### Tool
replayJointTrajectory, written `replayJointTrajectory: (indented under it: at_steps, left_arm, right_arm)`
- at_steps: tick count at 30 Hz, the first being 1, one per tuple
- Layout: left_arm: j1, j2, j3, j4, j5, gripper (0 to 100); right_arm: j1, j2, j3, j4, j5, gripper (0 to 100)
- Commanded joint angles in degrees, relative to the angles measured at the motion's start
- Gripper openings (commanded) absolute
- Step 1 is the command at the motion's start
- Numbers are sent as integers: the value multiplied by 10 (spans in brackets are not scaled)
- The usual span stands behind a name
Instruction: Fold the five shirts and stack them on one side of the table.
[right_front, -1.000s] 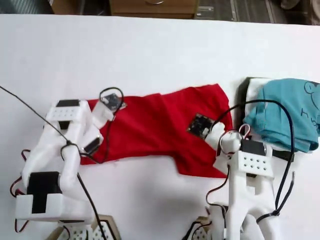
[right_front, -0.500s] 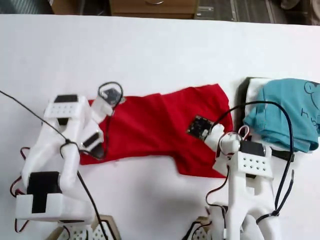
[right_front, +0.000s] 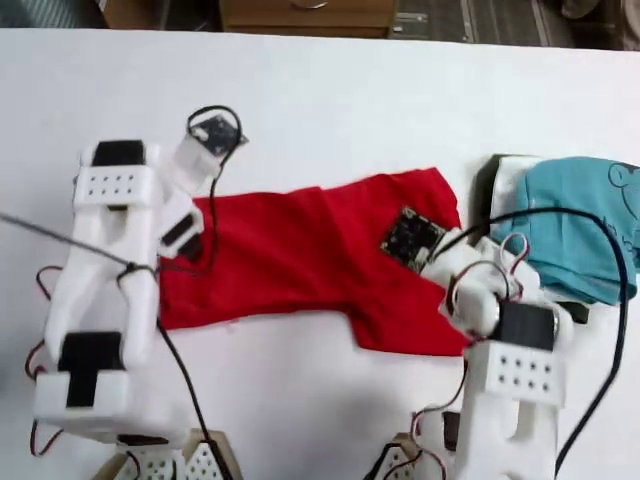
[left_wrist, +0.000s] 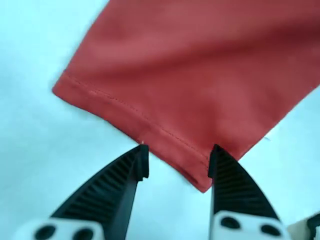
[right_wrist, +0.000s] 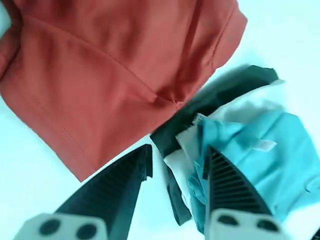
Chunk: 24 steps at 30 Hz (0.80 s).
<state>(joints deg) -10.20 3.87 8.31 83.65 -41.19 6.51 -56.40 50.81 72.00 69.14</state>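
Surface: white table (right_front: 330, 100) seen from above, with a brown wooden cabinet (right_front: 305, 15) past its far edge.

Red shirt: a red cloth shirt (right_front: 300, 260) lies spread flat across the middle of the table, spanning the space between the two arms. A flap of it juts toward the near edge on the right arm's side.

Stack: a teal folded shirt (right_front: 575, 225) sits on top of a white shirt (right_front: 512, 175) and a black shirt (right_front: 490, 185), piled on the right arm's side of the table. The black bottom layer lies right against the red shirt's end.

Left gripper: the left gripper (left_wrist: 178, 160) hangs over the red shirt's other end with its jaws spread apart and holding nothing. The stitched hem corner of the shirt lies between the two black fingertips, and bare table shows to either side.

Right gripper: the right gripper (right_wrist: 177, 155) is also spread wide and empty. It hangs above the seam where the red shirt meets the stack. The red hem lies by one fingertip, the teal and white layers by the other, and the black shirt's edge is in the gap.
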Motion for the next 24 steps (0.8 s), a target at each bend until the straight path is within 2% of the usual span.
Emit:
replayJointTrajectory:
  at_steps: [1, 4, 8, 10, 12, 18, 24]
  left_arm:
    - [4, 66, -44, -26, 28, 216]
    - [6, 149, -89, -43, 57, 216]
    - [6, 242, -182, -33, 109, 216]
    - [8, 280, -236, -6, 122, 216]
    - [15, 309, -290, 21, 125, 216]
    - [26, 360, -438, 105, 127, 216]
    - [32, 387, -535, 169, 127, 216]
  right_arm:
    - [0, -53, -28, 8, -3, 177]
    - [-2, -51, 3, -107, -34, 166]
    - [6, 18, 41, -298, -171, 7]
    - [2, 81, 23, -365, -208, 31]
    - [-18, 162, -16, -402, -214, 18]
    - [-53, 472, -211, -399, -216, 20]
    - [-102, 690, -429, -208, -217, 20]
